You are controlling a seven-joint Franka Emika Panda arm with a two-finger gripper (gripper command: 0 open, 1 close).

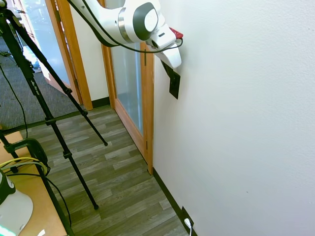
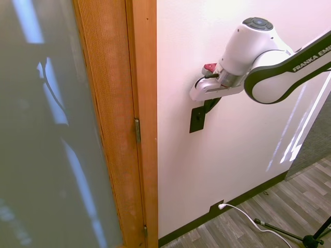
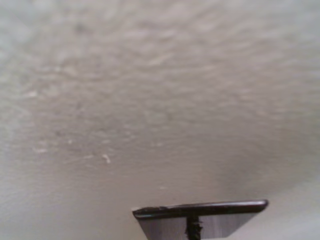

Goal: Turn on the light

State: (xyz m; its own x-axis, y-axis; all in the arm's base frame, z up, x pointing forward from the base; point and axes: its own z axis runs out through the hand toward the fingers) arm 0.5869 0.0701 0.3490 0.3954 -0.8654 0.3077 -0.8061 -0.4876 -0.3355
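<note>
1. Second exterior view: switch (image 2: 196, 119), a small black upright plate on the white wall (image 2: 232, 155), sits just beside the wooden door frame (image 2: 142, 103). Gripper (image 2: 208, 106) is at the switch's upper edge, dark fingers angled down onto it.
2. Gripper opening: cannot tell, fingers read as one dark sliver; nothing seen held.
3. Risk: tip lands on the plate's rim rather than the toggle, so the push does nothing.
4. Risk: steep angle against the switch could make the fingers skid off onto bare wall.
5. Risk: hard push jams the wrist into the wall above the switch.
6. Outlet plate (image 2: 216, 207), low below the switch, is not the target.
</note>
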